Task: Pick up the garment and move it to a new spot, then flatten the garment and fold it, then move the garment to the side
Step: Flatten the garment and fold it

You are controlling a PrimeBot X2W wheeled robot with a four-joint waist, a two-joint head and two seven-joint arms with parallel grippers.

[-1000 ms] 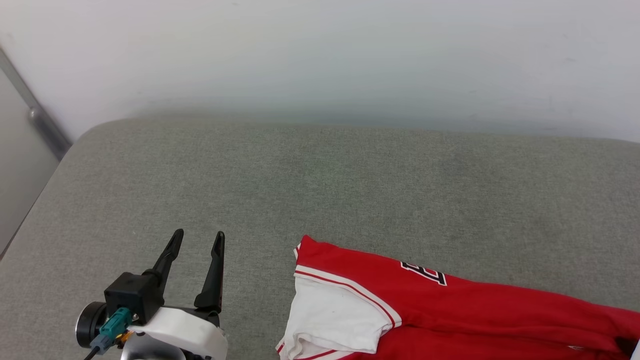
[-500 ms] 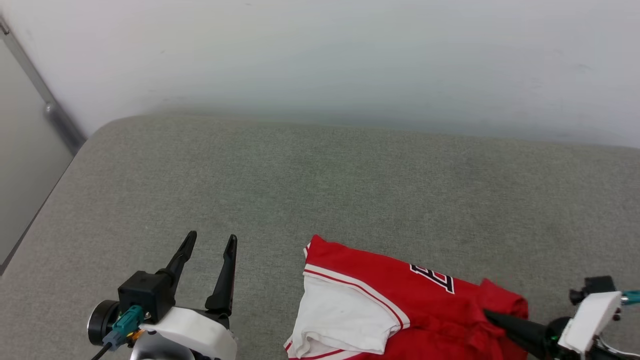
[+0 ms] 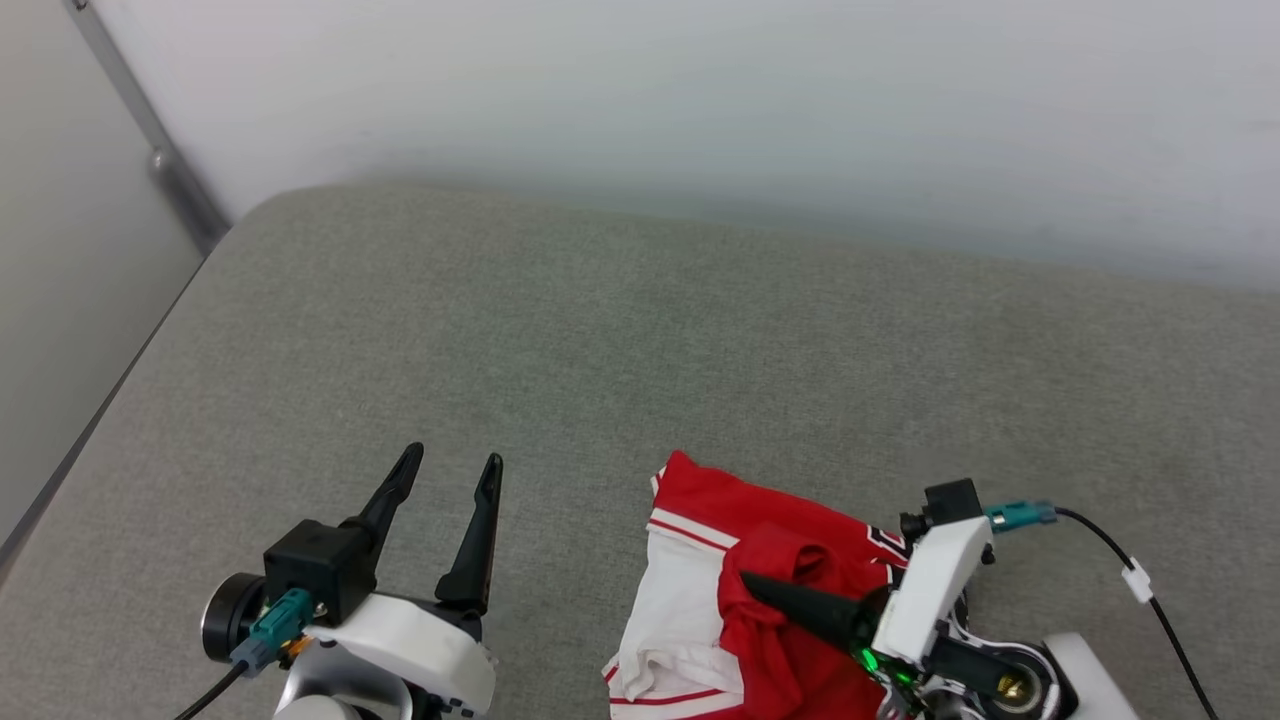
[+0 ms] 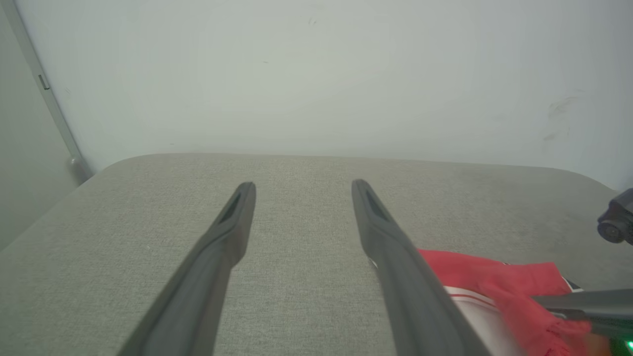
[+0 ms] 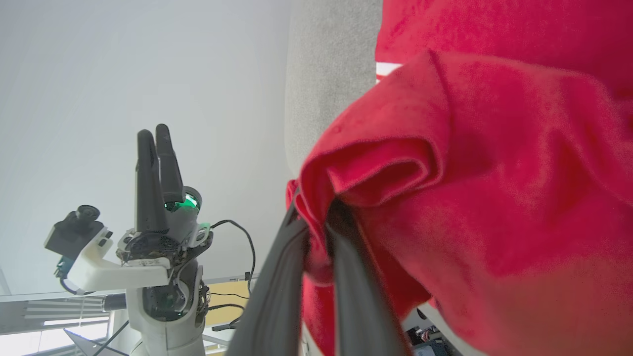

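The garment (image 3: 712, 496), bright red with a white sleeve end (image 3: 678, 600) and striped trim, lies bunched on the grey cushion at the lower middle. My right gripper (image 3: 750, 583) comes in from the lower right, pointing left, and is shut on a red fold of the garment lifted over the sleeve. In the right wrist view the two fingers (image 5: 316, 217) pinch that fold of the garment (image 5: 494, 198). My left gripper (image 3: 451, 460) stands open to the garment's left, holding nothing. The left wrist view shows its spread fingers (image 4: 302, 186) above bare cushion, the garment (image 4: 460, 272) to the right.
The grey fabric cushion (image 3: 640, 330) runs wide ahead, with a rounded back-left corner and a left edge (image 3: 120, 390). A pale wall (image 3: 700, 90) rises behind it. A grey metal rail (image 3: 165, 165) slants down at the far left.
My right gripper has come into view and carried the garment's right side leftward over itself, so the spread shirt is now bunched. The head camera has also shifted. The left gripper stays open.
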